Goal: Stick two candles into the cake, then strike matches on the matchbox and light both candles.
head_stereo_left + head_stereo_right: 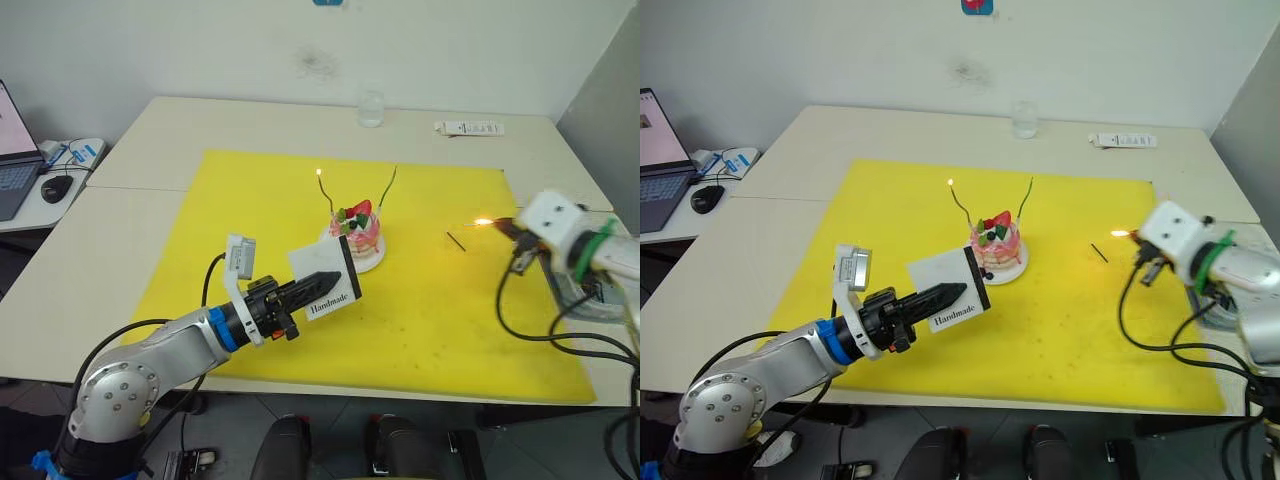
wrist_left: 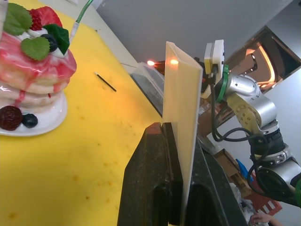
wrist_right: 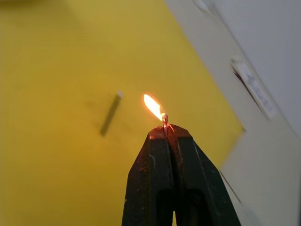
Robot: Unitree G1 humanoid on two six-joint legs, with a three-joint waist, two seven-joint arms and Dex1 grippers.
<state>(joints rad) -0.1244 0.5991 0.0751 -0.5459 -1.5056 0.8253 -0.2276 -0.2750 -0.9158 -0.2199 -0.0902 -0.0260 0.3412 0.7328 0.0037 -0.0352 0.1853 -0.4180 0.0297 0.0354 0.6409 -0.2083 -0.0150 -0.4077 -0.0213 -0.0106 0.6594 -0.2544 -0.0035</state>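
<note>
Nearest the robot, the left claw [image 1: 318,282] is clamped on the matchbox [image 1: 325,280], holding it up on edge above the yellow mat [image 1: 430,320], just in front of the cake [image 1: 358,232] on its white plate [image 1: 370,262]. Both candles stand in the cake: the left candle [image 1: 325,195] carries a small flame at its tip, while the right candle [image 1: 387,186] looks unlit. Off to the right, well apart from the cake, the right claw [image 3: 165,132] is pinched tight on a burning match [image 3: 164,118], with the flame licking close to the fingertips [image 3: 155,141], so little stick seems left. A spare match [image 1: 455,240] lies on the mat between the cake and that claw. The step in hand looks like discarding the nearly spent match. To do it well, the right arm should carry the flame away from the cake to the tray at the right, and let the match go only once the claw is over the tray. Farther back on the table [image 1: 250,125] stand a clear glass [image 1: 371,108] and a white remote [image 1: 470,128].
</note>
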